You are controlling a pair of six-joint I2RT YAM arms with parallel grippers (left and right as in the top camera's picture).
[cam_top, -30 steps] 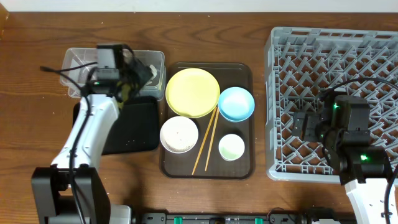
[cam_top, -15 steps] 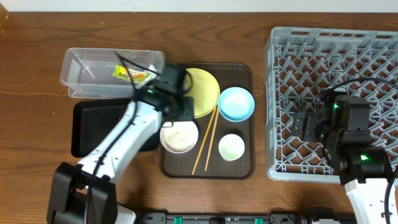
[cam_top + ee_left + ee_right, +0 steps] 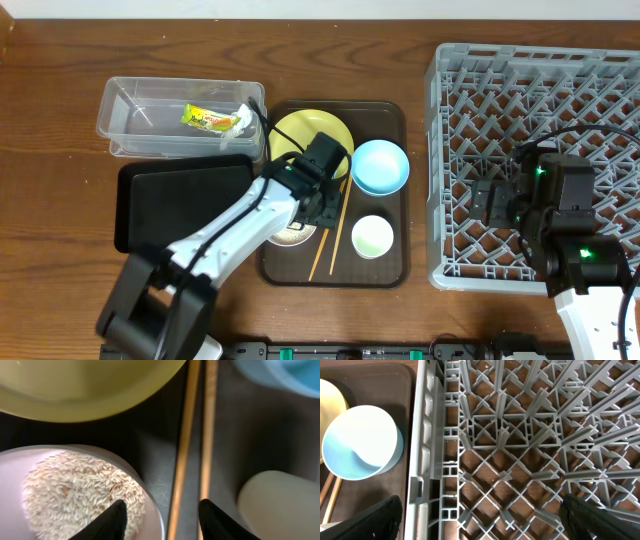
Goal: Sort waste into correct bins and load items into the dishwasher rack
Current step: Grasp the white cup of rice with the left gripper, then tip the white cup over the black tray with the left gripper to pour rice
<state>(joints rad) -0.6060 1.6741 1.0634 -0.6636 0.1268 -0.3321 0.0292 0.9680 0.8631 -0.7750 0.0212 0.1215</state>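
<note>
1. The dishwasher rack [image 3: 437, 160] is the biggest thing, on the right. I see no dishes in it yet. The right gripper [image 3: 480, 525] hangs over its left side with fingers spread wide, holding nothing.
2. The brown serving tray [image 3: 388, 268] sits in the middle with all the dishes on it.
3. The clear tub [image 3: 140, 115] and the black tray [image 3: 180, 205] are on the left. The snack wrapper [image 3: 205, 119] lies in the tub.
4. The yellow plate [image 3: 300, 135] and blue bowl [image 3: 380, 167] are at the far end of the brown tray.
5. The white bowl [image 3: 150, 505] has rice [image 3: 60, 490] in it. The left gripper [image 3: 167, 515] is low over its rim, fingers apart, holding nothing.
6. The chopsticks [image 3: 192, 435] lie just beside that bowl, with the cup [image 3: 280, 505] on their other side.
7. I think the rice or the chopsticks come next. The bowl rim and the sticks are both between the fingers, so I can't tell which.
8. It is a tight spot. The gripper should go down slowly, pinch one thing only, and lift straight up. The way to the rack is open.
</note>
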